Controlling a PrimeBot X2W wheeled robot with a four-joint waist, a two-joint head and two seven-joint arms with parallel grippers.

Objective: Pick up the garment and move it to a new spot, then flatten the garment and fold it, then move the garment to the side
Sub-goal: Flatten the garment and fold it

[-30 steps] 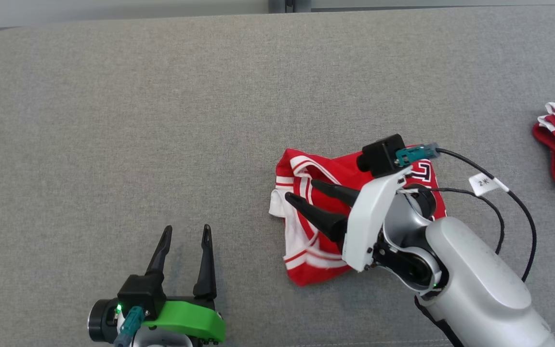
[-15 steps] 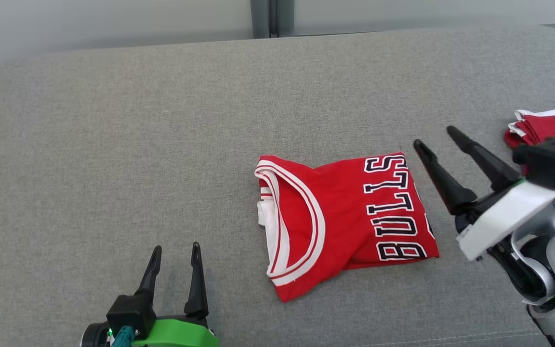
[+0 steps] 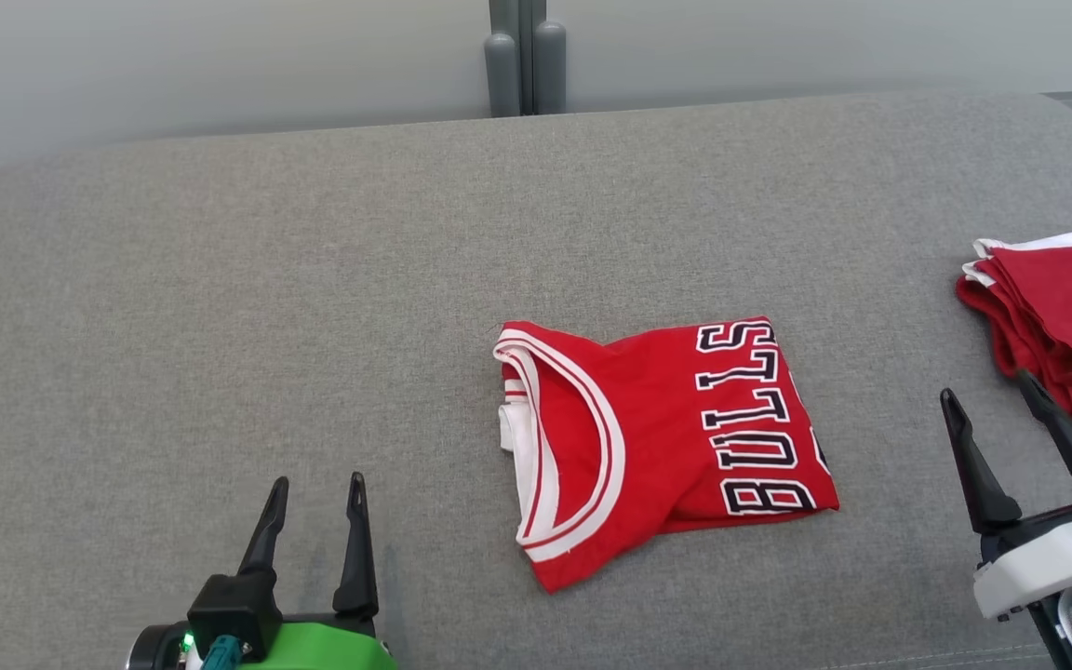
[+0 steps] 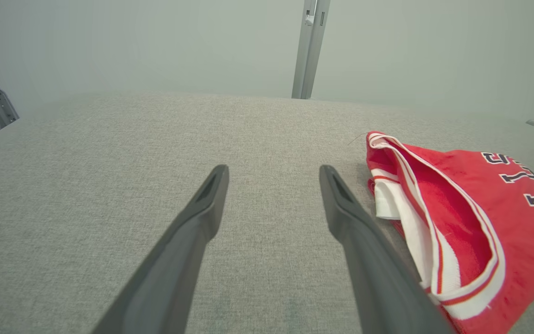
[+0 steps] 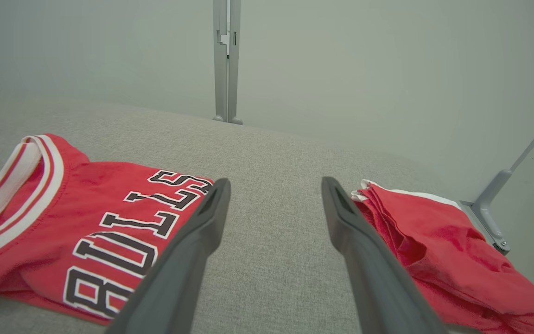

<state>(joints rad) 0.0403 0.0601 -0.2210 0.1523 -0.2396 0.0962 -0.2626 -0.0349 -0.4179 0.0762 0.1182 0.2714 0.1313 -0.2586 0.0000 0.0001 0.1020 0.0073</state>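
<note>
My left gripper (image 3: pixel 318 479), lower left, and my right gripper (image 3: pixel 984 386), lower right, both gape wide and empty above a grey fabric surface (image 3: pixel 220 279). The folded red jersey (image 3: pixel 666 447) lies mid-frame, long axis left to right, collar pointing left. Beyond is a pale wall (image 3: pixel 220 56).

Your left gripper (image 3: pixel 318 479) sits by the near edge of the surface (image 3: pixel 220 279), left of the middle. Its two dark fingers (image 3: pixel 268 530) are spread wide, holding nothing and pointing toward the far edge, above a green wrist housing (image 3: pixel 331 647). Your right gripper (image 3: pixel 984 384) sits toward the near right corner, equally wide and empty. Its fingers lean slightly left above a white wrist housing (image 3: pixel 1043 558).
</note>
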